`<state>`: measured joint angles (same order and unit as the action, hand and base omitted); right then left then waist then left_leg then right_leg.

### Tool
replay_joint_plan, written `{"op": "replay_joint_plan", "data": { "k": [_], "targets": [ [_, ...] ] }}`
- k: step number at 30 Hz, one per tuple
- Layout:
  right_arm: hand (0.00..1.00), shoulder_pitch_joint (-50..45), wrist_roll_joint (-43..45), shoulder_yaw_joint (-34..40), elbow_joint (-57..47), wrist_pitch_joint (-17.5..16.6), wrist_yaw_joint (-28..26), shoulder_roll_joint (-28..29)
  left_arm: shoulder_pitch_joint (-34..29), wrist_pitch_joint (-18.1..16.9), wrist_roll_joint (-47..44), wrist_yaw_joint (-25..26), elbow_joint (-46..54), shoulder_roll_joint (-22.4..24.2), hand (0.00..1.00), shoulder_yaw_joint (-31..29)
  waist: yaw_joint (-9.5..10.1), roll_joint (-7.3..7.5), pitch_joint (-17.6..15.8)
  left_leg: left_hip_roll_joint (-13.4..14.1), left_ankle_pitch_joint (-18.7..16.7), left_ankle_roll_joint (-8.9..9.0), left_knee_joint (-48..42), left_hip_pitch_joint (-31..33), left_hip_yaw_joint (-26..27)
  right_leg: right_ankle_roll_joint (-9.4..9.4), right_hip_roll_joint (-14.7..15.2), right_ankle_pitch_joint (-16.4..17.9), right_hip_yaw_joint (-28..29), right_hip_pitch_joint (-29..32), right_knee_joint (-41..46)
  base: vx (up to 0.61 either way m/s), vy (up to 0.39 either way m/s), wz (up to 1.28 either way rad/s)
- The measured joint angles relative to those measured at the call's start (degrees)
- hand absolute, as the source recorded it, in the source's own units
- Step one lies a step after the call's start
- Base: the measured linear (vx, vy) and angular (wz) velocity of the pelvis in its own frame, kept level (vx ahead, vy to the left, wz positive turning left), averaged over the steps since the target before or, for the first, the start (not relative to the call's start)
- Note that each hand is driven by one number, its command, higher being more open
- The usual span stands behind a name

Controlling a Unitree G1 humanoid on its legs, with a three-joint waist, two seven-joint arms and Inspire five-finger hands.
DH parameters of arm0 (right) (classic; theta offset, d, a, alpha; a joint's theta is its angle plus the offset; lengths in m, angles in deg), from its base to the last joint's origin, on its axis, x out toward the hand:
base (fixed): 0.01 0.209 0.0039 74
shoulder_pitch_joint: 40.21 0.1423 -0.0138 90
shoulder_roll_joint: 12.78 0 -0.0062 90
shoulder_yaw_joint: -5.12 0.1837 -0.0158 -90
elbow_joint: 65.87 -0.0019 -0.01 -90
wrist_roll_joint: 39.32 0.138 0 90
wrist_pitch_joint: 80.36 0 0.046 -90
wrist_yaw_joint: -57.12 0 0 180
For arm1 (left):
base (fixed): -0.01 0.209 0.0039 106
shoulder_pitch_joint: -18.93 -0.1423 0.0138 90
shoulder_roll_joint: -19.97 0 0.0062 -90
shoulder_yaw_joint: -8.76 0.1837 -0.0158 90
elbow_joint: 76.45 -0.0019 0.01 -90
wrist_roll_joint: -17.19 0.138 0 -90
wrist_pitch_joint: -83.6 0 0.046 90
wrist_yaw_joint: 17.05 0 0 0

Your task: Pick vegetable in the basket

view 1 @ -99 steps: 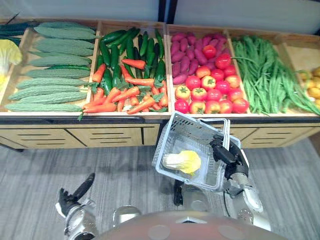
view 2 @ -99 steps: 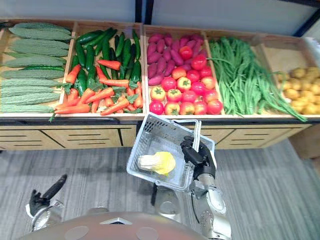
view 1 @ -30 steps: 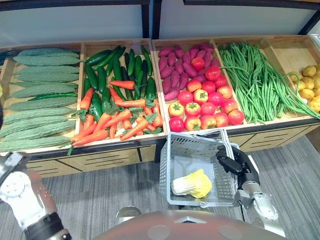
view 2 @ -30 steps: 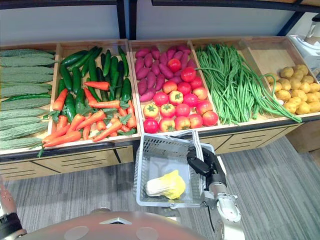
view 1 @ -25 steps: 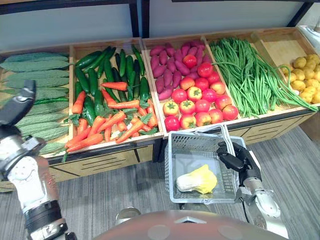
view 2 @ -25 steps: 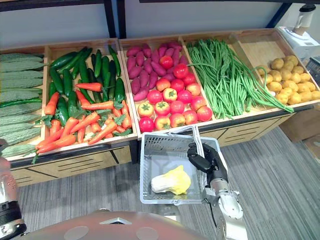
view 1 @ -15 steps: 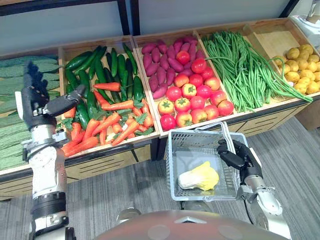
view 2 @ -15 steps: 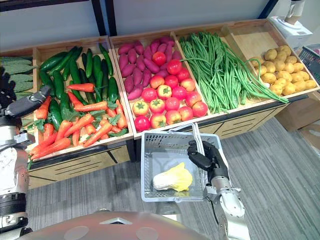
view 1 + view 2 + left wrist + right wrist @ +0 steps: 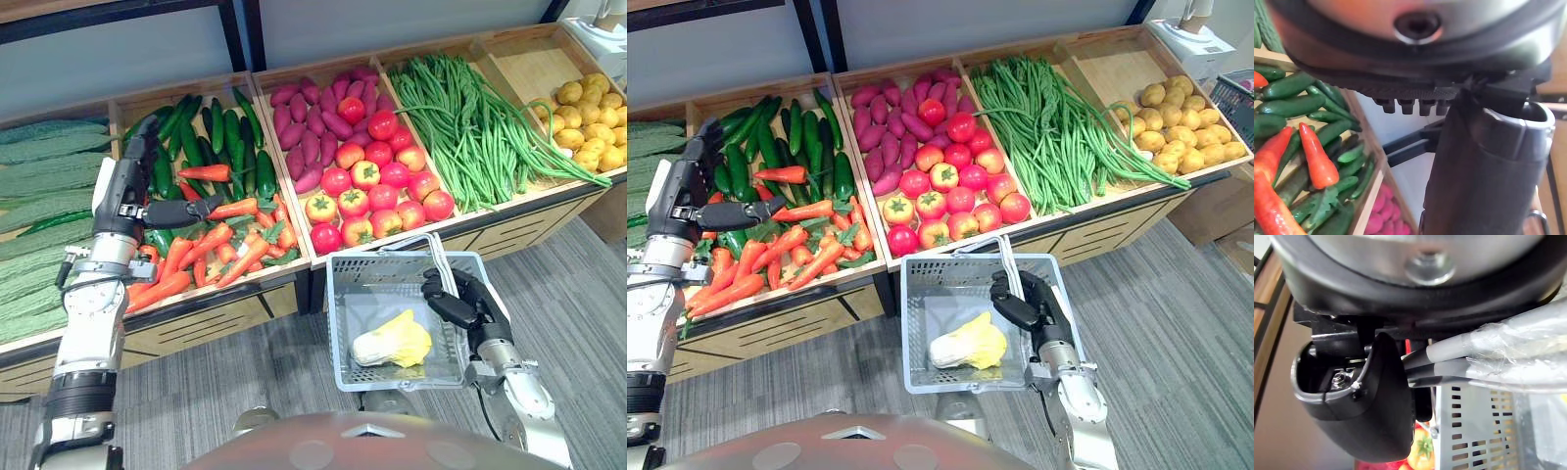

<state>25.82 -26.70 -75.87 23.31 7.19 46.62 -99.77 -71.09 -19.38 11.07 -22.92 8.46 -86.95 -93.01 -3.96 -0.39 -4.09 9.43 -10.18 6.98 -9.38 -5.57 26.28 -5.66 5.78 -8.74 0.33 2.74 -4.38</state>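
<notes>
left hand (image 9: pixel 132 191) hovers spread, fingers straight and thumb out, well left of the basket (image 9: pixel 339 323) and beyond it, above the carrots (image 9: pixel 220 240) and green cucumbers (image 9: pixel 225 132). right hand (image 9: pixel 456 299) is curled round the basket's handles (image 9: pixel 438 257); a napa cabbage (image 9: pixel 392 343) lies inside. best to lower onto one loose top carrot, wrap it mid-length, then lift clear of the leaves

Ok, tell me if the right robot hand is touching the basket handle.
Touching. The left eye view shows the right robot hand curled round the basket handle; the right wrist view shows it too.
</notes>
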Motion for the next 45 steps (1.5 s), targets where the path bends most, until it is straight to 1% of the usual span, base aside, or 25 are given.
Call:
{"op": "replay_joint_plan", "data": {
  "k": [5,6,9,12,18,20,23,27,30,36,45],
  "targets": [
    [0.0,-0.13,-0.5,0.09,-0.02,0.0,-0.2,0.92,-0.05,1.69,5.48,-2.72,0.0,-3.76,1.0,1.18,-0.03,-0.04,0.03,-0.21,0.42,-0.1,0.81,-0.52,-0.01,0.0,0.06,0.0,-0.06,-0.23,0.0,-0.03,-0.009,0.01],
    [0.0,-0.32,-0.55,0.19,-0.02,0.0,-0.32,1.66,-0.05,1.73,7.79,-4.1,0.02,-5.07,1.0,2.03,-0.03,-0.07,0.05,-0.32,0.61,-0.13,1.24,-0.85,-0.01,0.0,0.08,0.0,-0.1,-0.47,-0.01,-0.04,-0.007,0.01],
    [0.0,-0.75,-0.55,0.19,-0.18,0.0,-0.5,2.06,-0.05,1.72,10.08,-5.41,0.01,-6.11,1.0,2.69,-0.1,-0.07,0.06,-0.52,0.85,-0.15,1.67,-0.95,-0.09,0.0,0.2,0.0,-0.17,-0.57,-0.04,-0.04,-0.005,0.02],
    [0.0,-1.11,-0.53,0.23,-0.2,0.0,-0.51,2.06,-0.05,1.72,11.53,-6.03,-0.01,-6.15,1.0,3.22,-0.12,-0.2,0.16,-0.54,0.88,-0.15,1.67,-0.96,-0.11,0.0,0.21,0.0,-0.17,-0.56,-0.05,-0.05,-0.01,0.01],
    [0.0,-2.4,-0.53,0.43,-1.9,0.0,-1.82,2.06,-0.04,1.7,15.59,-6.87,-2.27,-6.77,1.0,6.76,-0.5,-1.08,0.96,-0.66,1.13,-0.13,2.29,-0.87,-0.12,0.0,0.21,0.0,-0.21,-0.17,-0.06,-0.03,-0.01,0.0],
    [0.0,-2.5,-0.53,0.45,-2.38,0.0,-2.11,2.1,-0.03,1.71,16.2,-8.02,-2.54,-8.76,1.0,8.26,-0.8,-0.94,1.04,-0.72,1.44,-0.08,2.73,-0.86,-0.12,0.0,0.18,0.0,-0.24,0.03,-0.06,-0.04,-0.015,0.01],
    [0.0,-2.64,-0.5,0.47,-2.41,0.0,-2.62,2.14,-0.03,1.7,17.61,-9.29,-2.65,-9.72,1.0,9.03,-0.92,-0.92,1.06,-0.73,1.44,-0.08,2.76,-0.82,-0.04,0.0,0.18,0.0,-0.18,0.11,-0.06,-0.04,-0.011,-0.01],
    [0.0,-2.73,-0.42,0.47,-2.41,0.0,-2.89,2.46,0.07,1.69,18.94,-9.36,-3.77,-9.74,1.0,9.39,-1.0,-0.89,1.07,-0.72,1.44,-0.07,2.8,-0.65,0.07,0.01,0.16,0.01,-0.1,0.38,-0.07,-0.04,-0.011,-0.01],
    [0.0,-2.8,-0.33,0.48,-2.42,0.0,-2.99,2.7,0.67,1.66,19.78,-9.4,-5.27,-9.87,1.0,10.81,-0.99,-0.7,1.47,-0.72,1.46,-0.06,2.74,0.27,0.23,0.04,0.15,-0.08,0.01,1.42,-0.07,-0.03,-0.014,-0.01],
    [0.0,-2.78,0.1,0.45,-2.44,-0.01,-3.12,2.8,4.22,1.76,21.24,-9.21,-11.27,-9.87,1.0,13.11,-1.19,-0.2,1.59,-0.71,1.47,-0.02,2.77,1.19,0.71,0.21,0.05,-0.3,0.33,2.6,-0.06,-0.02,-0.009,-0.02],
    [0.0,-2.84,0.11,0.37,-2.48,-0.01,-3.42,4.88,7.52,1.77,22.61,-8.04,-14.73,-9.86,1.0,13.11,-1.52,0.23,1.42,-0.73,1.22,0.11,2.71,1.4,1.85,0.15,-0.05,-0.46,1.49,3.53,-0.06,-0.04,-0.015,-0.07]
  ]
}}
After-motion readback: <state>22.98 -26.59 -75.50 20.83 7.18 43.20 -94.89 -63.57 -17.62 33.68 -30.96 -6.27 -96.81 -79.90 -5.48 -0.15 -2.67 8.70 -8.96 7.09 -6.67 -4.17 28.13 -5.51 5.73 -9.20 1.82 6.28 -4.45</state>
